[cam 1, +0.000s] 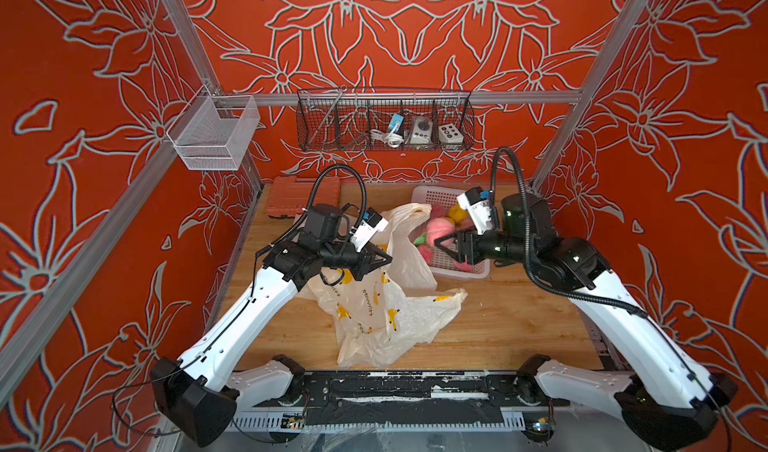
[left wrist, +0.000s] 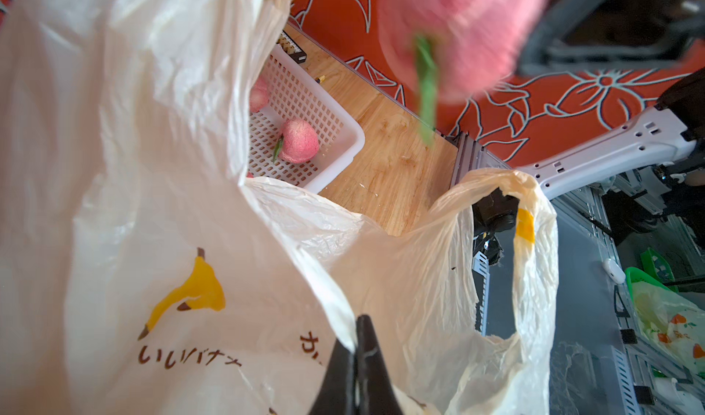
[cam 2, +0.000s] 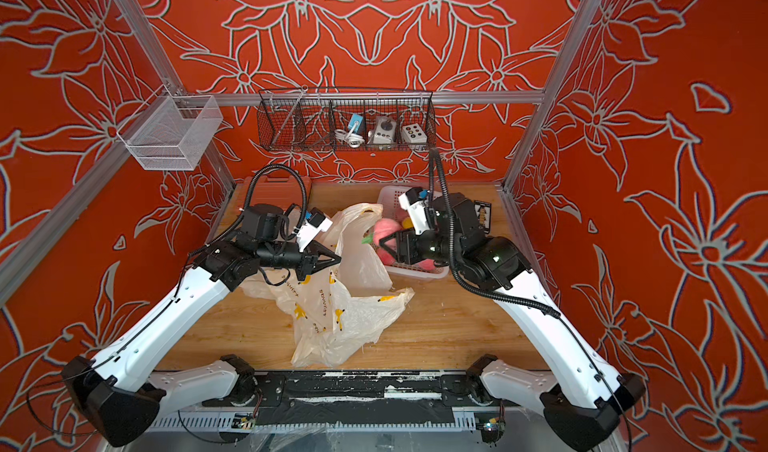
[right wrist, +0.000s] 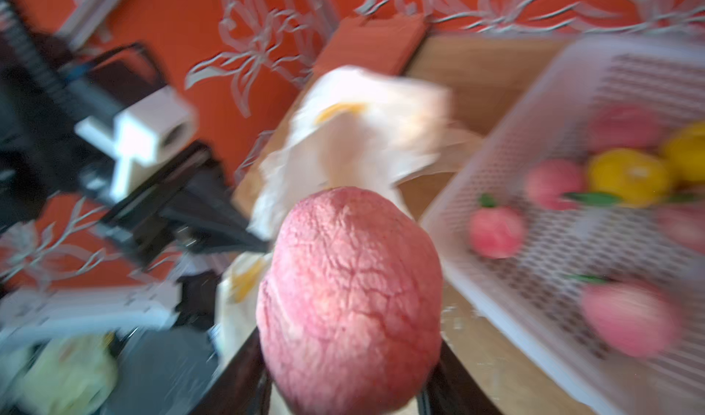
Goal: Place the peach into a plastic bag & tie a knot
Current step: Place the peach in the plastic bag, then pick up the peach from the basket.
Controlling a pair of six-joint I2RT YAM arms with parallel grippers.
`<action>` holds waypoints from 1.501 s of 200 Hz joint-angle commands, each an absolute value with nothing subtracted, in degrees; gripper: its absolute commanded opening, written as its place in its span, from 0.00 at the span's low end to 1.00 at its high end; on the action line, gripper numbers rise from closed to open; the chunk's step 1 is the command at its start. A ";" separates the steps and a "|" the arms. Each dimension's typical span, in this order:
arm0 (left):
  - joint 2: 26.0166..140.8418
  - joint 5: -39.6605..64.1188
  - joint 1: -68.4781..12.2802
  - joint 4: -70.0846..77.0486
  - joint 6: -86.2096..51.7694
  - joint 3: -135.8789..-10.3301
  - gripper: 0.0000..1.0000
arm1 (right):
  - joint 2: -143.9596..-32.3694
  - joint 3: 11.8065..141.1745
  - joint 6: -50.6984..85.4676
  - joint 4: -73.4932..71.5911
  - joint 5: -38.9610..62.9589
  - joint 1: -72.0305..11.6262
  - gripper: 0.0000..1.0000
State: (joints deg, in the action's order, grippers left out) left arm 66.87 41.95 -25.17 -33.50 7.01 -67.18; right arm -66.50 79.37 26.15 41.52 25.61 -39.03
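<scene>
A pink peach [right wrist: 351, 298] with a green leaf sits between the fingers of my right gripper [cam 1: 441, 243], which is shut on it. In both top views the peach [cam 1: 440, 227] [cam 2: 384, 230] hangs above the near left corner of the white basket [cam 1: 473, 272], beside the bag's raised edge. The plastic bag [cam 1: 374, 308] [cam 2: 328, 308] is translucent cream with yellow banana prints and lies crumpled on the wooden table. My left gripper [left wrist: 360, 329] [cam 1: 388, 259] is shut on the bag's rim [left wrist: 152, 165] and holds it up. The held peach [left wrist: 465, 24] shows blurred in the left wrist view.
The white basket [right wrist: 564, 241] [left wrist: 339, 127] holds more peaches [left wrist: 299, 140] and yellow fruit [right wrist: 625, 176]. An orange case [cam 1: 301, 196] lies at the table's back left. A black wire basket [cam 1: 384, 119] and a white mesh bin [cam 1: 214, 134] hang on the frame.
</scene>
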 commanded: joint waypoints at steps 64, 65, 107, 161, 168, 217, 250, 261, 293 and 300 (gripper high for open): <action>65.24 41.96 -26.46 -28.71 6.46 -67.18 0.00 | -84.66 78.29 29.71 34.86 32.56 -43.38 0.82; 65.27 41.90 -26.46 -28.68 6.48 -67.16 0.00 | -84.66 78.29 29.71 34.86 32.56 -43.38 0.82; 64.96 38.61 -23.82 -27.62 7.60 -66.65 0.00 | -78.02 79.73 25.99 43.34 33.18 -37.70 0.97; 64.42 37.54 -22.15 -29.88 9.99 -66.80 0.00 | -78.82 80.15 20.46 55.29 2.42 -23.70 0.79; 64.47 37.91 -22.06 -29.98 10.17 -66.93 0.00 | -81.10 80.32 20.47 55.55 -0.82 -23.07 0.82; 63.59 39.99 -21.45 -32.04 11.69 -67.50 0.00 | -96.47 80.74 21.71 53.35 -7.38 -22.50 0.93; 62.32 41.25 -20.56 -32.62 11.61 -67.32 0.00 | -102.29 79.30 21.92 49.83 -7.29 -22.44 0.94; 62.32 41.65 -20.52 -32.55 11.28 -67.32 0.00 | -104.74 79.80 21.98 49.13 -6.45 -22.41 0.91; 62.20 42.08 -20.57 -32.44 10.95 -67.28 0.00 | -107.76 80.05 22.97 46.52 -3.06 -22.35 0.74; 62.22 42.10 -20.52 -32.35 10.99 -67.32 0.00 | -107.88 80.27 23.03 46.26 -2.60 -22.26 0.69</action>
State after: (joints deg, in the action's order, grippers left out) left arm 63.00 40.32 -20.93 -31.77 10.09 -67.05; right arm -107.00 79.72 22.28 48.07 -3.92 -22.68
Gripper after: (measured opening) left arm 0.047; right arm 0.750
